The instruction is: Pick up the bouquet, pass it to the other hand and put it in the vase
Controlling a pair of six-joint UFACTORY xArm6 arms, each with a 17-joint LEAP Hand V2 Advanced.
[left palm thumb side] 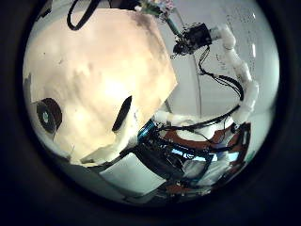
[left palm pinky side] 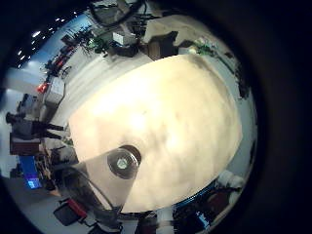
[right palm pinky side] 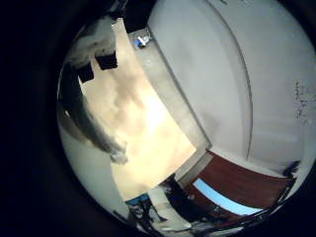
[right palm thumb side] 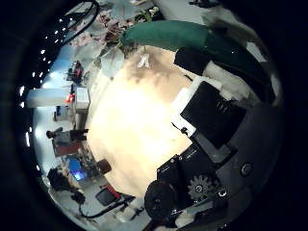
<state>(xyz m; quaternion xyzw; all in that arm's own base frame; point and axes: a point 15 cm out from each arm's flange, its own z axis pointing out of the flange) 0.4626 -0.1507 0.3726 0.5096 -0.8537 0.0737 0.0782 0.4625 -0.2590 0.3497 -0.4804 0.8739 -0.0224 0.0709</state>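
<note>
Four palm cams, no outside view. Left little-finger cam: well above table (left palm pinky side: 166, 127), looking down; vase (left palm pinky side: 123, 162) near its edge. Left thumb cam: same tabletop and vase, plus other arm w/ bouquet (left palm thumb side: 158, 8). Right little-finger cam: table at a slant. Right thumb cam: own fingers (right palm thumb side: 207, 115) close, table beyond.

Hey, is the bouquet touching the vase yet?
Apart. The left thumb side palm view shows the bouquet in the right hand, while the vase stands on the table well away from it.
</note>
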